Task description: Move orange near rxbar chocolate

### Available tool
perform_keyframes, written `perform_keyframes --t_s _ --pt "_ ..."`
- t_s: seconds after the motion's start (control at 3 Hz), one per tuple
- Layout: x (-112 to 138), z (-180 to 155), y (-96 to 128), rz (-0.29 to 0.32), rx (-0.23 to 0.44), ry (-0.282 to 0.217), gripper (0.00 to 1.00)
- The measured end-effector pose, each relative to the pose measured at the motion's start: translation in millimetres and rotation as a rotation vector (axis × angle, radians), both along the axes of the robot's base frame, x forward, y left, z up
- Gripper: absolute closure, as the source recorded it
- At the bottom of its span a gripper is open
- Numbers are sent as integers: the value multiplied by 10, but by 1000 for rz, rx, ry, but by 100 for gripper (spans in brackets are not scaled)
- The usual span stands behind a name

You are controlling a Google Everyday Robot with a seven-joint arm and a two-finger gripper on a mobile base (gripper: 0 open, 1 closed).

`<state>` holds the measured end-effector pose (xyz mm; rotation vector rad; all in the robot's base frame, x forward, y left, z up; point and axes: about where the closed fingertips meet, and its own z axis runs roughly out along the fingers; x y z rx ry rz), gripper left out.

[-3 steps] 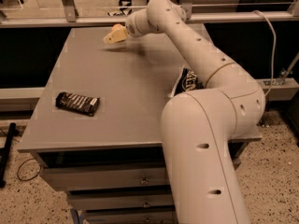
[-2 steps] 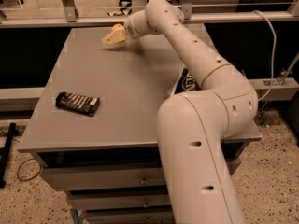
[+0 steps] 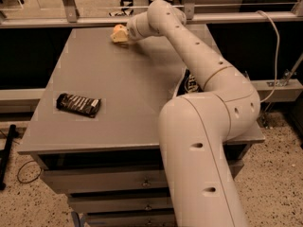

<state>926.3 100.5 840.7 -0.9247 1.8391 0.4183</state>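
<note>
Near, arm (image 3: pixel 199 141): bulky link shifted leftward since a second ago. At 8 o'clock on the table (image 3: pixel 137 84), rxbar chocolate (image 3: pixel 78 104), flat, unmoved. Far edge, 11 o'clock: gripper (image 3: pixel 119 33) stays put, its opening cannot be told, and the orange is discernible there.

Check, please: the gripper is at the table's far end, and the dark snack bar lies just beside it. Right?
No. The camera view shows the gripper at the far end of the table, but the rxbar chocolate lies near the front edge, well apart from it.
</note>
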Motion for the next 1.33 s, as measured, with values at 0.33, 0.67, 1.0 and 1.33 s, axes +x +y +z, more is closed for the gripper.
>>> perform_keyframes --t_s 0.33,0.67,1.0,1.33 --pt "-36 71 -57 1 5 -20 65" --pt "-227 239 -100 44 18 -51 88" --pt "-603 440 -95 139 32 -80 100" --pt "-1111 549 -110 272 27 -76 100"
